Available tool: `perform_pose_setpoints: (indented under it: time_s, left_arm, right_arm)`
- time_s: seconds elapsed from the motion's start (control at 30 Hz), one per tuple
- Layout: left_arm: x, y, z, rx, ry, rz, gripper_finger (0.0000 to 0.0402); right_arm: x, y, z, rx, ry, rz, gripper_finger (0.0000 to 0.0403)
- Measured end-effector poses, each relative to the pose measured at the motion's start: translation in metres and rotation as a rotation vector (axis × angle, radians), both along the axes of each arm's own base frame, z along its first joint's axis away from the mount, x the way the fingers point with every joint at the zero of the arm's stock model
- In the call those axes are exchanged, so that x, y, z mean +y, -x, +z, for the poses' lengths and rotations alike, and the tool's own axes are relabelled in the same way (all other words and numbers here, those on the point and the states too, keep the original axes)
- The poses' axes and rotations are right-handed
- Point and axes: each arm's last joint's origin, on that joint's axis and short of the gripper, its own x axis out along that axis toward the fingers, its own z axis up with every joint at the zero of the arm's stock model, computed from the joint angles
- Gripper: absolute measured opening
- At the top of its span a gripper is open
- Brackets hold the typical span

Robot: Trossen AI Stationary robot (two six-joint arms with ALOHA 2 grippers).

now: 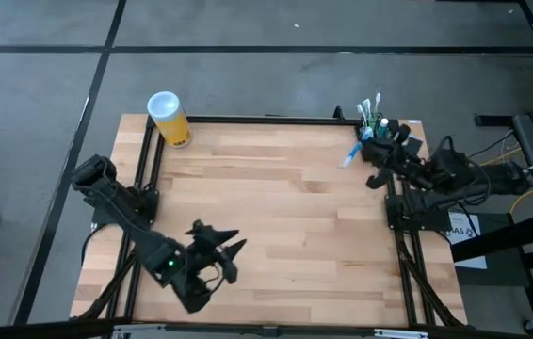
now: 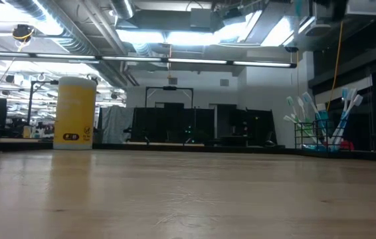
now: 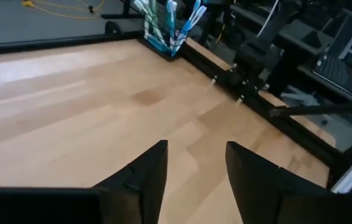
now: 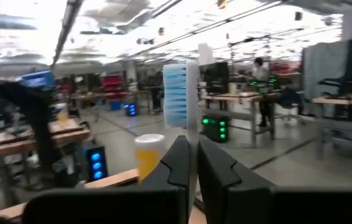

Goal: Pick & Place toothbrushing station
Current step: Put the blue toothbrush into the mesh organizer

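The toothbrushing station (image 1: 376, 126) is a small black open-framed rack with a blue base, standing upright and holding several toothbrushes (image 2: 327, 116) bristles-up, their white, green and blue handles fanning outward. It stands at the surface's (image 1: 276, 207) far right corner, well apart from the yellow cup (image 1: 169, 118), which stands at the opposite far corner. The left wrist view shows it against the surface's black edge rail (image 3: 219, 65).

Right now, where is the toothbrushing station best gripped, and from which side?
Likely the low frame of the toothbrushing station, pinched across its width from the open table side: upright toothbrushes crowd its top, and it sits at the table's corner.
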Motion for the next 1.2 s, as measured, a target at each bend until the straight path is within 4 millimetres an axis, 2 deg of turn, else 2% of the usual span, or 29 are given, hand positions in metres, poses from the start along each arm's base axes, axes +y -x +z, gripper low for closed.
perform_pose_setpoints:
  time_s: [0.1,0.2,0.3,0.4,0.57,0.73,0.97,1.2]
  left_arm:
    - [-0.004,0.009,-0.003,0.024,-0.008,-0.014,0.0155]
    - [0.000,0.012,-0.006,0.080,-0.021,-0.012,0.0155]
    - [0.009,0.015,-0.010,0.145,-0.048,0.014,0.0155]
    - [0.017,0.020,-0.022,0.146,-0.055,0.054,0.0155]
    - [0.027,0.032,-0.048,0.113,-0.021,0.097,0.0155]
    - [0.034,0.032,-0.060,0.065,0.010,0.109,0.0155]
    - [0.042,0.030,-0.062,0.102,0.000,0.060,0.0155]
    - [0.046,0.040,-0.059,0.069,0.015,0.032,0.0154]
  right_arm:
    - [-0.007,0.024,-0.018,-0.017,0.005,-0.060,0.0014]
    - [-0.013,0.043,-0.034,0.023,0.013,-0.137,0.0014]
    - [-0.019,0.062,-0.047,0.046,-0.014,-0.284,0.0014]
    - [-0.023,0.071,-0.054,0.068,-0.021,-0.450,0.0014]
    - [-0.025,0.070,-0.063,0.160,0.011,-0.596,0.0014]
    - [-0.028,0.065,-0.084,0.226,0.002,-0.751,0.0014]
    - [-0.039,0.056,-0.107,0.166,0.021,-0.803,0.0014]
    - [-0.052,0.056,-0.119,0.159,0.082,-0.853,0.0014]
